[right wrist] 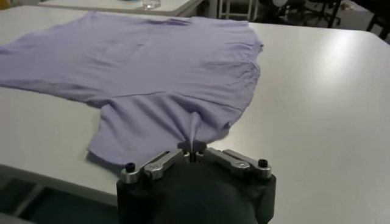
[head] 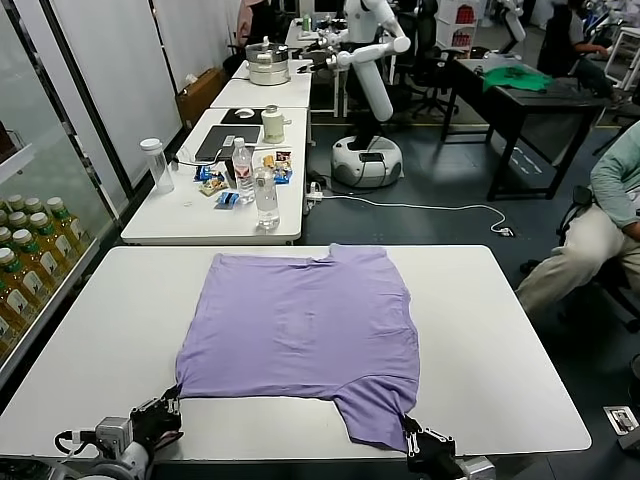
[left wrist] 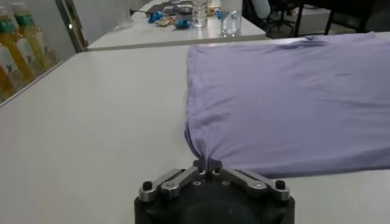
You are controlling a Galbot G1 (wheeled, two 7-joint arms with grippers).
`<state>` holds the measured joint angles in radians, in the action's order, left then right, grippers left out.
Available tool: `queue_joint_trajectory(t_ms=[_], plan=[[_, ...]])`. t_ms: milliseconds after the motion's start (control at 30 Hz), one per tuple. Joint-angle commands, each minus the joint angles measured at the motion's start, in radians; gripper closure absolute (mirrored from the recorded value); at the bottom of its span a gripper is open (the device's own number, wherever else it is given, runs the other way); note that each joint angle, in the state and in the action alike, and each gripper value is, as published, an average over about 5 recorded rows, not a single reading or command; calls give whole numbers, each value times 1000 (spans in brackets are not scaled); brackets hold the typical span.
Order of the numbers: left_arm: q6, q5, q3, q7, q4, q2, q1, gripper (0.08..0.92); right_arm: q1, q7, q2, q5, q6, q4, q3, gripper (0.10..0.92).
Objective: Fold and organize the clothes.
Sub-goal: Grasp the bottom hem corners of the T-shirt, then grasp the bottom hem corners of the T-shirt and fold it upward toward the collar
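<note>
The lavender T-shirt [head: 305, 330] lies spread flat on the white table [head: 510, 350], plain side up. My left gripper [head: 172, 398] is at the table's front left, shut on the shirt's near left corner; the left wrist view shows the pinched fabric [left wrist: 204, 157] rising into the closed jaws of that gripper [left wrist: 208, 164]. My right gripper [head: 408, 424] is at the front edge, shut on the shirt's near right part. In the right wrist view the cloth [right wrist: 164, 67] bunches into the closed jaws of that gripper [right wrist: 193, 148].
Behind my table stands another white table [head: 180, 215] with water bottles [head: 265, 195], a cup and snack packets. A shelf of yellow drink bottles [head: 25, 255] is at the left. A seated person [head: 600, 230] is at the right. A white robot [head: 368, 90] stands far back.
</note>
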<state>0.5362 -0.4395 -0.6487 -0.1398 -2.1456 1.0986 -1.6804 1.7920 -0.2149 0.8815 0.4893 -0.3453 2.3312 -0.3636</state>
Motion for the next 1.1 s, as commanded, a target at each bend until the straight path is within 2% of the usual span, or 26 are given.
queue_joint_trajectory(t_ms=[33,167,267,333,467,600,867,1100], plan=[[-56,9,-62,-77,-197,-36,-309,915,214,17,-39,-8,15,155,-135,909],[-59,-4,-142,-97,-251,-47,-370,915,239,14,-42,-11,20,180,-157,909],[-56,-40,-201,-94,-267,-61,-352,915,179,8,-37,-8,20,184,-144,909],[-49,-79,-208,-92,-247,-70,-289,915,86,2,-25,-4,12,160,-121,909],[-36,-128,-164,-80,-170,-78,-86,915,-122,-7,5,11,-18,58,-66,909],[-30,-128,-119,-34,-77,-67,63,915,-238,-13,14,18,-38,-24,-28,909],[-30,-118,-68,30,34,-62,163,915,-375,-12,26,21,-52,-114,37,909],[-35,-88,-39,80,81,-61,205,915,-439,-13,45,20,-70,-178,83,909]])
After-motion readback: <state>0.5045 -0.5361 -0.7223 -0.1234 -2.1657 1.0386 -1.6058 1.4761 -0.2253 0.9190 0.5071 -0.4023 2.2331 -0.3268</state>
